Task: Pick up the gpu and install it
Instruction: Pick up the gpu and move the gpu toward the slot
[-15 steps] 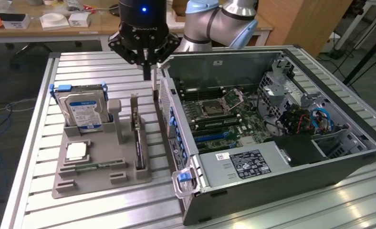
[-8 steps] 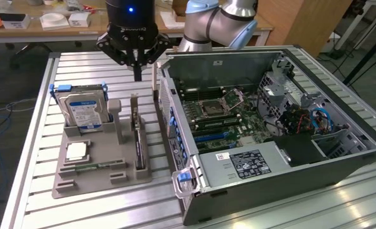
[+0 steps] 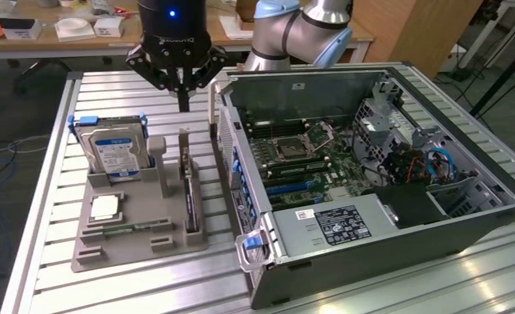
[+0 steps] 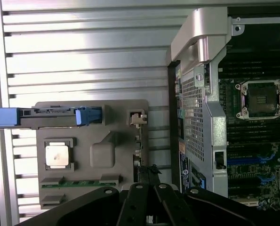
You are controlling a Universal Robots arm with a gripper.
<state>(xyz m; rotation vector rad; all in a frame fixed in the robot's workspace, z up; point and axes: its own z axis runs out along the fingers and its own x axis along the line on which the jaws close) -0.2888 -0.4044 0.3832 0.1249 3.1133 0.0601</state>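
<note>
On the tray (image 3: 127, 230), gpu (image 3: 190, 196) stands edgewise, lengthwise along the case (image 3: 397, 247).

Bright, even light glares off the table (image 4: 92, 52).

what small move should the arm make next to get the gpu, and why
Probably open the tool before lowering it. Its fingers are shut, and it hangs just above the gpu, which stands on edge in the gray holder, not yet touched. Shut fingers likely could not straddle the card's top edge.
</note>
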